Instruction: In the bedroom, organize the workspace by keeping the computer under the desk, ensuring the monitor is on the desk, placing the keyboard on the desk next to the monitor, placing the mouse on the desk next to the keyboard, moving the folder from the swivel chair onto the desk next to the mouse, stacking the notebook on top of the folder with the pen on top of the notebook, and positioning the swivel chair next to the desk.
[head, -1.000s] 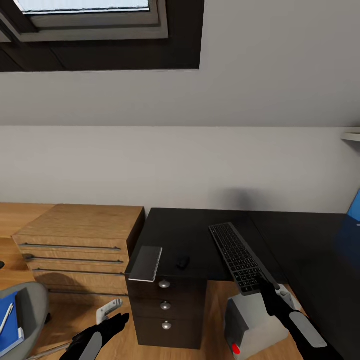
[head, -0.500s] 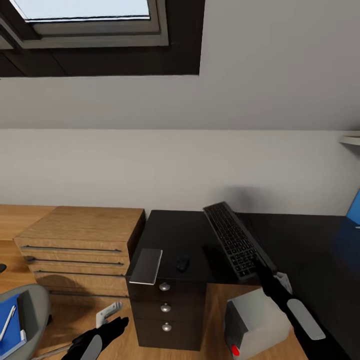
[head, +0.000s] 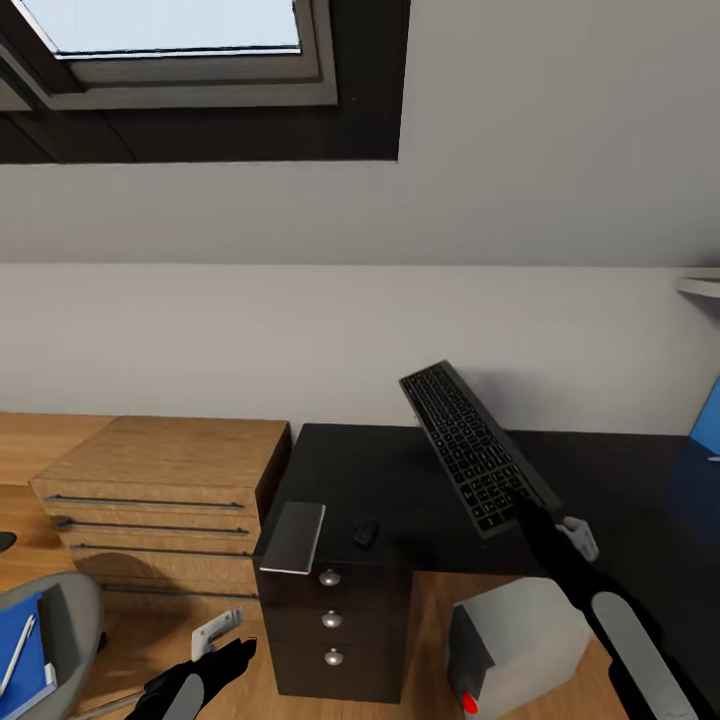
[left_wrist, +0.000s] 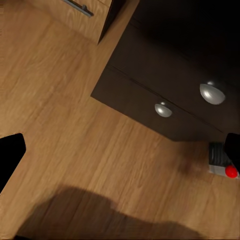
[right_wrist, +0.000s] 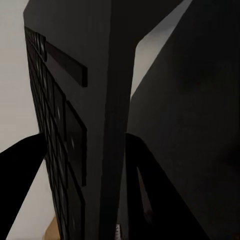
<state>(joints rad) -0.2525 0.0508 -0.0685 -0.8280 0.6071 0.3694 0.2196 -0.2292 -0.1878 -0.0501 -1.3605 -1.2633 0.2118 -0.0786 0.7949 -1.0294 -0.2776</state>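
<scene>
Two drawer knobs (left_wrist: 212, 93) beside the computer (left_wrist: 220, 160), left-wrist view

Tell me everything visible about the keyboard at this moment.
The keyboard is slim and dark grey with rows of black keys. The right hand grips its near end, holding it tilted up, far end raised toward the wall, above the glossy black desk. Nothing else appears to touch it.
</scene>
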